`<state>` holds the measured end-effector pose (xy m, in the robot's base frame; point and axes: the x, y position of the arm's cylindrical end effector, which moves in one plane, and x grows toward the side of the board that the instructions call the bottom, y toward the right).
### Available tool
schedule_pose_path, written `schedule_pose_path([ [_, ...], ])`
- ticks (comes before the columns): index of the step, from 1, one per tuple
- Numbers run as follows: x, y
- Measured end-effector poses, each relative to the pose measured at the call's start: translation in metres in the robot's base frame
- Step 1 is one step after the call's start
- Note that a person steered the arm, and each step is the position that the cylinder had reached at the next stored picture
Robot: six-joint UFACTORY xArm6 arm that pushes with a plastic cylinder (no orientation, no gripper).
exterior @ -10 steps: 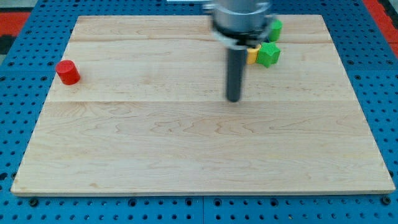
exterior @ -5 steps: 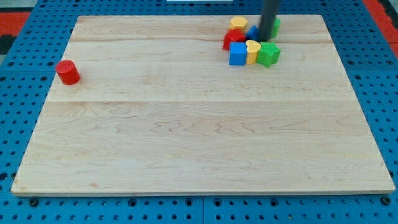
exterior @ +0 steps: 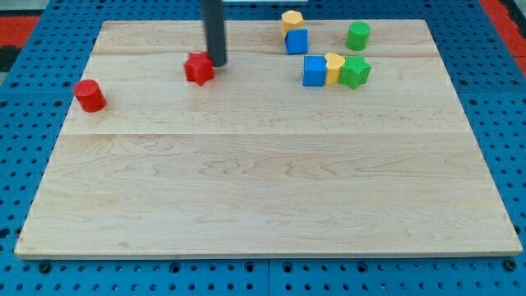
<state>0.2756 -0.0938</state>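
My tip (exterior: 217, 62) rests on the board toward the view's upper left of centre, touching the right side of a red star-shaped block (exterior: 198, 68). A red cylinder (exterior: 89, 95) stands far to the left of them. Off to the right sit a yellow block (exterior: 292, 20) with a blue cube (exterior: 297, 41) just below it, and a green cylinder (exterior: 357, 35). Lower down, a blue cube (exterior: 314, 71), a yellow block (exterior: 334, 67) and a green block (exterior: 355, 72) stand side by side in a row.
The wooden board (exterior: 263, 197) lies on a blue perforated table (exterior: 25, 164). A red patch shows at the view's top left corner (exterior: 16, 25).
The rod swept from the cluster at the top right to the left. The red star block went with it, out of the cluster. The upper blue cube and yellow block shifted slightly.
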Motion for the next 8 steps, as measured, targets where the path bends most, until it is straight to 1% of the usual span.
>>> schedule_pose_path([
  [1, -0.068, 0.0],
  [2, -0.084, 0.006],
  [3, -0.084, 0.006],
  [4, -0.083, 0.052],
  [5, -0.079, 0.079],
  [7, 0.0, 0.044],
  [8, 0.0, 0.098],
])
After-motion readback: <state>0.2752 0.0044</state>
